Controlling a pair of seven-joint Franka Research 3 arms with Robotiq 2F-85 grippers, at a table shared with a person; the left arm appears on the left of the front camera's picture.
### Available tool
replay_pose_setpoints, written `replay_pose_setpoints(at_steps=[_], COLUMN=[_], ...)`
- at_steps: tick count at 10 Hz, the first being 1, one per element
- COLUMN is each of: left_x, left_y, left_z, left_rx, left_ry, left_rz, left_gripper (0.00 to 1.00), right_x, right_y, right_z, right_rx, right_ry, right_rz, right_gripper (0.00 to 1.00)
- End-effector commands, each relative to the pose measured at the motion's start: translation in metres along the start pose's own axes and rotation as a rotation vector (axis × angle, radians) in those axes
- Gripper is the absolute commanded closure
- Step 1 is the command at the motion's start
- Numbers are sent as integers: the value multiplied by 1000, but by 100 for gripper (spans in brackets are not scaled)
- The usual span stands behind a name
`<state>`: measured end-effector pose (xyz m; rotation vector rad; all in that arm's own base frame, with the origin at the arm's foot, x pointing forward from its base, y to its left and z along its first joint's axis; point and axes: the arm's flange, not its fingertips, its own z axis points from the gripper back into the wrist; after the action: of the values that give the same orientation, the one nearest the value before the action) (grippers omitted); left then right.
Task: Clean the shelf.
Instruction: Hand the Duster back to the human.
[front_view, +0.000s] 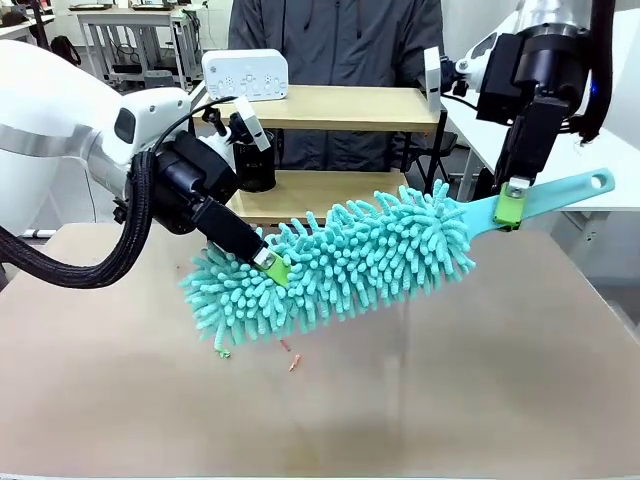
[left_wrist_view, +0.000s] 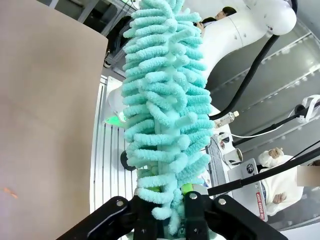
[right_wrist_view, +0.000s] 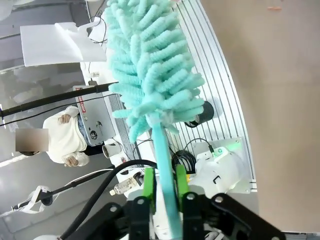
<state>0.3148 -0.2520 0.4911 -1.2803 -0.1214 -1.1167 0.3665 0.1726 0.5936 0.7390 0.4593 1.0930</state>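
duster (front_view: 345, 265) blocks much of the shelf (front_view: 340, 108) up front, ur right gripper (front_view: 512, 203) pinches its handle, left gripper (front_view: 272, 265) clamps the fluffy end, wrist cams confirm both grips

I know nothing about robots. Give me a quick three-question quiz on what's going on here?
1. True or false: both end effectors grip the teal duster.
2. Which end effector holds the duster's handle: left or right?
3. What sits on the shelf's top board at its left end?

Key:
1. True.
2. Right; the left one pinches the fluffy head.
3. A white device with buttons.
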Motion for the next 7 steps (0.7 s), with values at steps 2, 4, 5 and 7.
replay_pose_setpoints(at_steps=[2, 4, 5, 7], left_x=[1, -4, -10, -17], left_y=[0, -5, -9, -17], left_z=[0, 10, 18, 37], left_rx=[5, 17, -1, 15], left_ry=[26, 25, 24, -17], left_rz=[-33, -57, -61, -73], left_gripper=[100, 100, 100, 100], right_x=[-14, -59, -97, -171], right_y=[-8, -44, -76, -149], right_z=[10, 36, 47, 39], right_rx=[12, 131, 274, 519], right_ry=[-138, -622, -954, -1438], right_rz=[-31, -132, -171, -287], right_gripper=[0, 4, 0, 0])
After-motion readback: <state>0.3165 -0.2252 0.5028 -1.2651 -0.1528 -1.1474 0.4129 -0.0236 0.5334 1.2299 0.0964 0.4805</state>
